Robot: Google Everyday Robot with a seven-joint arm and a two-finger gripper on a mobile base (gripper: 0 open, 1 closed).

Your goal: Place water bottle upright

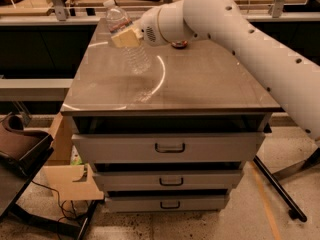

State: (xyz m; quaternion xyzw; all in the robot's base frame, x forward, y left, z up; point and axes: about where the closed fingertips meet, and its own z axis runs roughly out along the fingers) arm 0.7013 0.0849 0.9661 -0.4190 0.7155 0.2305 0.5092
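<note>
Clearly the water bottle (137, 58) is not yet standing: it leans, white cap up and toward the back left, base low over the rear left part of the bench (200, 79). Whether the base touches the top I cannot tell. The tool (125, 37) is clamped across the bottle's middle, its tan pads pressed to the ribbed wall, with the white arm (240, 29) reaching in from the right. By my reading the pick is done; what is left is tipping the bottle vertical, seating its base flat and letting go.
</note>
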